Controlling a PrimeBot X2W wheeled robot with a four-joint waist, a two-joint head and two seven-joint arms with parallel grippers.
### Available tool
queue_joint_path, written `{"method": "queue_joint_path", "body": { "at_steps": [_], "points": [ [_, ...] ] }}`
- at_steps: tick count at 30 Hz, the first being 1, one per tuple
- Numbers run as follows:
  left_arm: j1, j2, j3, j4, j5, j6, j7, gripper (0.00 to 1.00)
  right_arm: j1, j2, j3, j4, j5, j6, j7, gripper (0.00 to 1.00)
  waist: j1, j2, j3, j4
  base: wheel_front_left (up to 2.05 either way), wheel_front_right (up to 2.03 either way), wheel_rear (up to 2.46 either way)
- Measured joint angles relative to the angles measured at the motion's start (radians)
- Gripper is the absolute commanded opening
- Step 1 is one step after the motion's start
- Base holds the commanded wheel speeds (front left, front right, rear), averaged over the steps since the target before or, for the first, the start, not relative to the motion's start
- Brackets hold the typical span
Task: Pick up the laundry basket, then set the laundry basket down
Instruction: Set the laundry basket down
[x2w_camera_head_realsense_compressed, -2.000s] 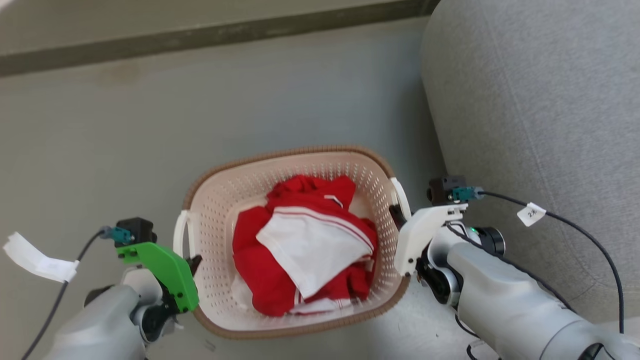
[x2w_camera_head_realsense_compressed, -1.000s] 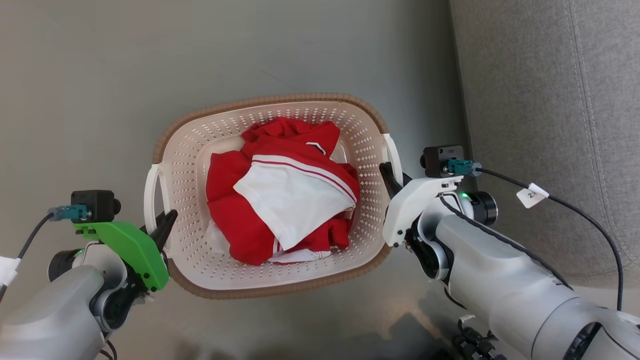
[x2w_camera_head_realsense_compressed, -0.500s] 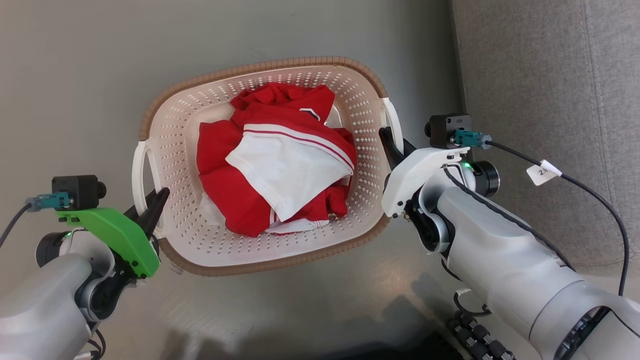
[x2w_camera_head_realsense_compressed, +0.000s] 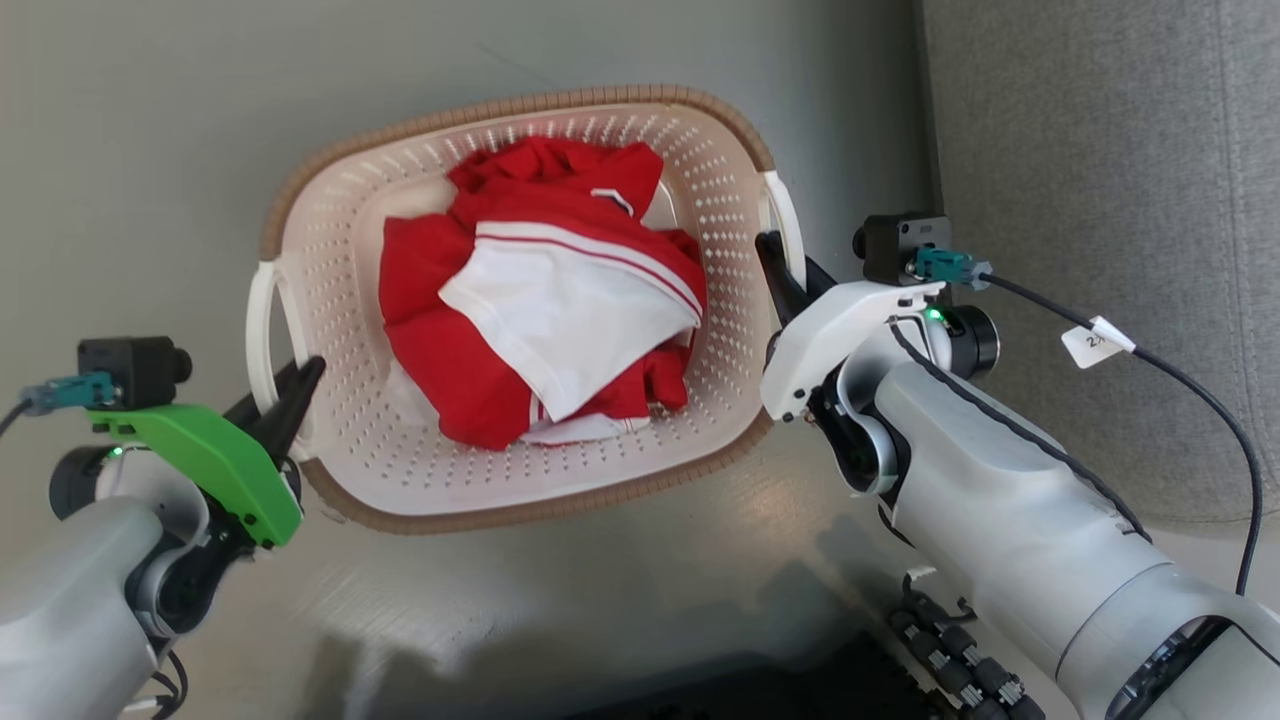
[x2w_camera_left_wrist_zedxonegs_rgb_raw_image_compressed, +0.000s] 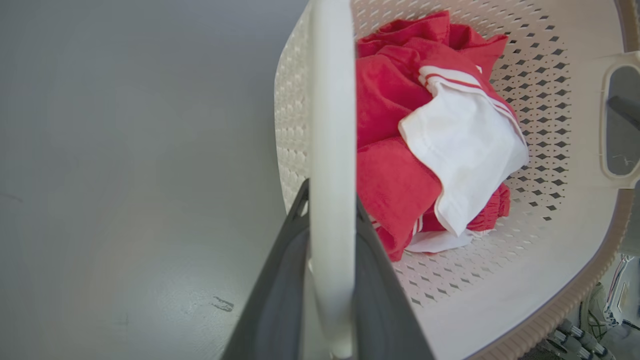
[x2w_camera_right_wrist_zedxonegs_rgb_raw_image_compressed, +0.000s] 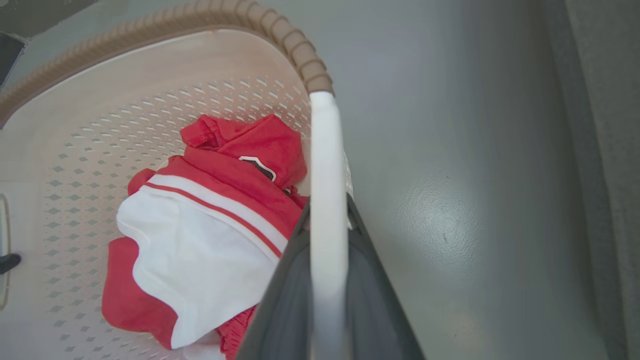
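Holding laundry basket (x2w_camera_head_realsense_compressed: 520, 515) of red-and-white clothes (x2w_camera_head_realsense_compressed: 540, 320) over grey floor (x2w_camera_head_realsense_compressed: 150, 150) beside sofa (x2w_camera_head_realsense_compressed: 1100, 150), apparently being lowered, with left gripper (x2w_camera_head_realsense_compressed: 285, 395) pinched on left handle (x2w_camera_head_realsense_compressed: 258, 330) and right gripper (x2w_camera_head_realsense_compressed: 778, 270) on right handle (x2w_camera_head_realsense_compressed: 787, 215) to share load and limit tilt.

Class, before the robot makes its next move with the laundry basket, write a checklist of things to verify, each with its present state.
1. Jaws of the left gripper astride the left handle: ok.
2. Jaws of the right gripper astride the right handle: ok.
3. All clothes inside the laundry basket: ok.
4. Gap between basket and sofa: ok.
5. Basket off the floor: cannot tell.
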Motion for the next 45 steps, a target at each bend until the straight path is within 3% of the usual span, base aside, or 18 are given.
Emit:
{"method": "queue_joint_path", "body": {
  "at_steps": [35,36,37,38,39,45],
  "points": [
    [-0.041,0.066,-0.014,-0.066,0.037,0.002,-0.042,0.0,0.104,0.006,-0.185,-0.173,-0.166,0.0,0.001,0.0,0.0,0.0,0.14,-0.007,0.0,0.0,0.0],
    [-0.041,0.066,-0.015,-0.066,0.037,0.002,-0.042,0.26,0.105,0.008,-0.191,-0.173,-0.172,0.0,0.001,0.0,0.0,0.0,0.14,-0.007,0.0,0.0,0.0],
    [-0.041,0.066,-0.017,-0.066,0.037,0.002,-0.042,1.0,0.105,0.009,-0.196,-0.174,-0.175,0.0,0.001,0.49,0.0,0.0,0.14,-0.008,0.0,0.0,0.0],
    [-0.041,0.066,-0.019,-0.068,0.037,-0.001,-0.042,1.0,0.106,0.01,-0.201,-0.172,-0.175,0.0,0.001,0.94,0.0,0.0,0.14,-0.008,0.0,0.0,0.0],
    [-0.041,0.066,-0.026,-0.074,0.037,-0.012,-0.042,1.0,0.106,0.01,-0.209,-0.169,-0.175,0.0,0.001,1.0,0.0,0.0,0.141,-0.008,0.0,0.0,0.0],
    [-0.04,0.062,-0.043,-0.094,0.04,-0.025,-0.042,1.0,0.108,-0.004,-0.247,-0.162,-0.189,0.0,0.001,1.0,0.0,0.0,0.142,-0.008,0.0,0.0,0.0]
  ]
}}
